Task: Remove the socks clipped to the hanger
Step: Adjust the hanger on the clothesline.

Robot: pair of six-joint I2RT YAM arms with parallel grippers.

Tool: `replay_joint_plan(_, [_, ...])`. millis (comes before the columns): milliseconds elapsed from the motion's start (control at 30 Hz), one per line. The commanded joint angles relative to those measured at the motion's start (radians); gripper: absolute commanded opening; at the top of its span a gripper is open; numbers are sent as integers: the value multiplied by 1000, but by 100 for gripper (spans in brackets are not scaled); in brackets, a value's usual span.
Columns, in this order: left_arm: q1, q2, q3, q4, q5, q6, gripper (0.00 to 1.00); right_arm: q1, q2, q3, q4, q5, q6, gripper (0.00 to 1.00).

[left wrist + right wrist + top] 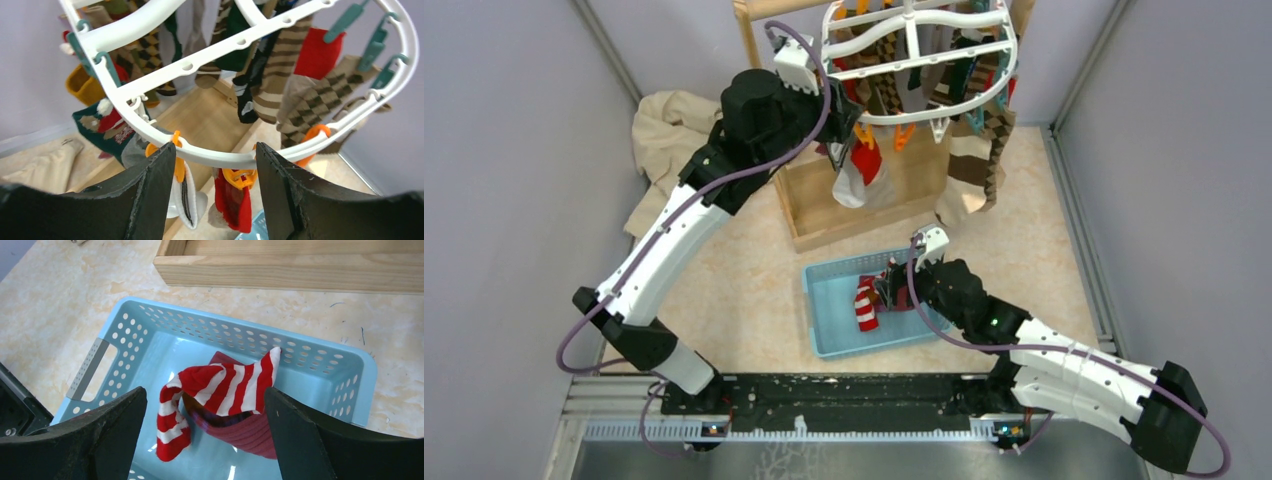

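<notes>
Both released: left pincer (215, 150), arm (674, 235) stretched high, faces the hanger (210, 57) rim where socks (280, 65) hang; right pincer (205, 392) hovers over a basket (320, 365) on the marbled tabletop (75, 300), grey walls (504, 200) around.

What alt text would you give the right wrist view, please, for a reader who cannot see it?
A red-and-white striped sock lies draped over a dark red sock inside a light blue perforated basket, framed by the open fingers of the right gripper. The basket sits on a beige table, with a wooden stand along the top edge.
</notes>
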Motion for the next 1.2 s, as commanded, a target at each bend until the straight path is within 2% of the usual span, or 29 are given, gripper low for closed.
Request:
replay_joint_plan(0, [-48,40,53,45,35,-4,66,10,-4,39,46,-2,-4,87])
replay_joint_plan(333, [-109,48,75,107,98,6,67,10,-4,33,50,4,-3,87])
replay_joint_plan(567, [-116,-35,69,109,115,9,68,10,0,30,59,2,0,87])
replay_joint_plan(967, [-115,-149,11,46,-235,132,76,10,6,31,65,-8,6,87])
replay_joint_plan(1067, [-83,-140,-9,45,-258,149,78,10,0,33,60,-7,7,87])
replay_joint_plan(1167, [-24,-104,-9,20,-214,130,78,10,-9,36,51,-6,7,87])
